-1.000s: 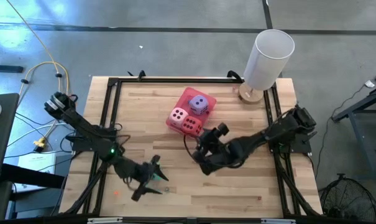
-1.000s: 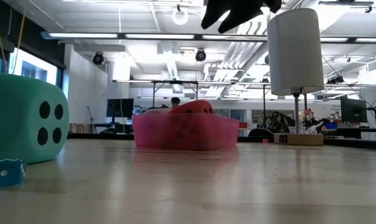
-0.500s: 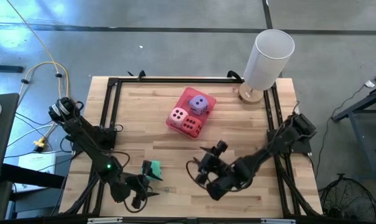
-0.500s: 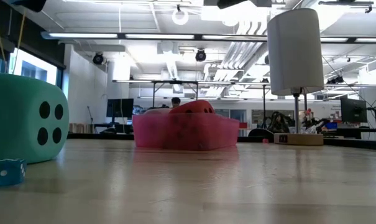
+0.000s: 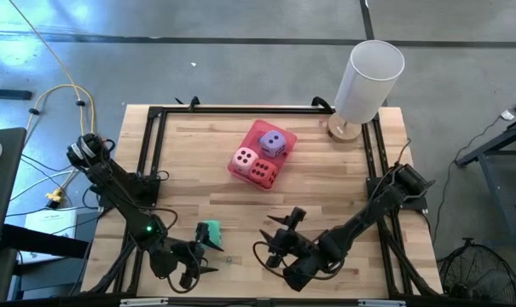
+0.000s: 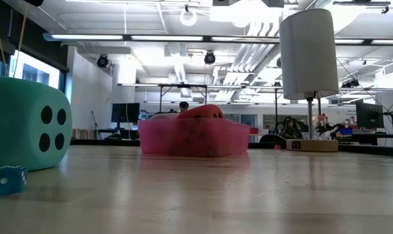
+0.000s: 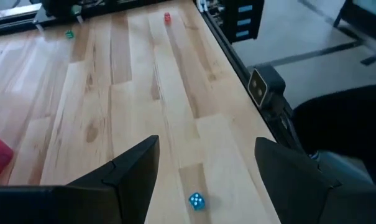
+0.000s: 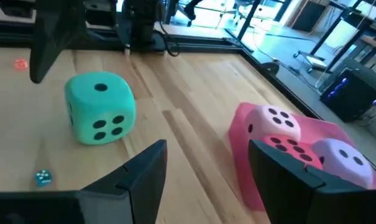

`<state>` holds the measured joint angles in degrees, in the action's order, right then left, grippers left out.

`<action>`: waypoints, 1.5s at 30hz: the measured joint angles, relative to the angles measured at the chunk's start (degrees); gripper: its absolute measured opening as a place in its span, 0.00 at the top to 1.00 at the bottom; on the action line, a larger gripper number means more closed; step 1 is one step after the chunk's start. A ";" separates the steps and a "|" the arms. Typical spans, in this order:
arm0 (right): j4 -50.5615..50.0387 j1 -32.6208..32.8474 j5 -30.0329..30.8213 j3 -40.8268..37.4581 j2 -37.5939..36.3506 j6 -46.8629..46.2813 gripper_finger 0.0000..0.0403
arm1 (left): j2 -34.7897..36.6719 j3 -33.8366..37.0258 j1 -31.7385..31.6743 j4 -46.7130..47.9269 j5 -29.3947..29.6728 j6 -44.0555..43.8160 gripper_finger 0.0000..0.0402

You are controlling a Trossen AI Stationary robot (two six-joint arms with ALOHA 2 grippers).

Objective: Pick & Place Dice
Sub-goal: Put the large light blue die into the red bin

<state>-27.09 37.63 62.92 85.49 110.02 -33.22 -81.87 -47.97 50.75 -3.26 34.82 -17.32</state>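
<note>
Both sets of jaws stand apart and empty: the left gripper [image 5: 192, 271] hangs well above the counter's [image 5: 326, 175] front edge, just beside the teal die [image 5: 211, 233]; the right gripper [image 5: 281, 241] hovers near the front middle. The pale pink die [image 5: 245, 159], red die [image 5: 261, 171] and purple die [image 5: 273, 142] already sit in the pink tray [image 5: 256, 130]. By my reckoning, only the teal one remains to be placed
</note>
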 joint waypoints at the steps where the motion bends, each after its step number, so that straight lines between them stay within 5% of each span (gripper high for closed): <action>1: 0.54 -0.02 -0.34 0.01 0.00 -0.08 0.46 | -0.01 0.01 0.02 -0.23 -0.01 1.15 0.36; 13: 9.03 0.00 -7.61 0.01 -0.02 0.05 0.46 | 0.01 0.04 1.09 -3.96 1.07 11.95 0.34; 23: 8.93 0.00 -9.66 0.01 0.00 0.53 0.46 | 0.01 0.04 2.13 -9.55 5.56 24.37 0.08; 40: 9.04 -2.83 -9.84 0.01 -0.02 6.50 0.46 | 0.01 0.04 2.33 -9.22 10.33 15.59 0.00; 45: 9.22 -4.15 -12.12 0.00 -0.02 6.52 0.46 | 0.01 0.07 2.92 -8.75 10.33 20.22 0.00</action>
<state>-17.86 33.47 50.80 85.48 110.00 -26.70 -81.87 -47.90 53.67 -12.01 45.15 2.90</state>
